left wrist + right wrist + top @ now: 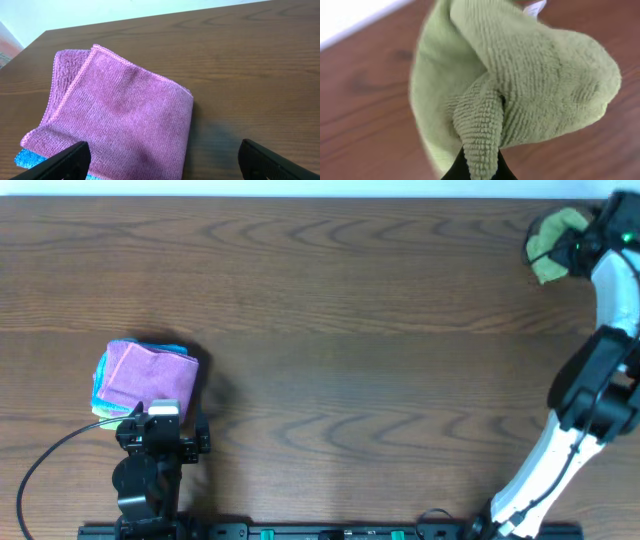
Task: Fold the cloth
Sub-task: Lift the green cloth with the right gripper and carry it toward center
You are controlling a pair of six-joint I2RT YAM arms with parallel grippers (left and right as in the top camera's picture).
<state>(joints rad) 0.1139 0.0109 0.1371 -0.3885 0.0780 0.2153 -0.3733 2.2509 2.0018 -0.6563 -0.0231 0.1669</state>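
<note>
Upper right, our right hand [472, 167] was clamped on the bunched cloth [553, 242], perhaps lifted; our left hand [162, 162] gaped empty. Spreading it flat seemed the next need.

From above, your right gripper [576, 246] sits at the far right corner of the table [340, 320], with the cloth [552, 242] bunched into a lime-green lump right at its jaws; you cannot make out how they stand. The white and black right arm [612, 300] curves back along the table edge behind them. Your left gripper [163, 420] is well apart from all that, near the front left. Just ahead of its jaws lies a folded pink cloth [150, 375], stacked on a blue cloth [98, 388] that peeks out at the edges. A black cable [50, 452] loops off behind that gripper.
</note>
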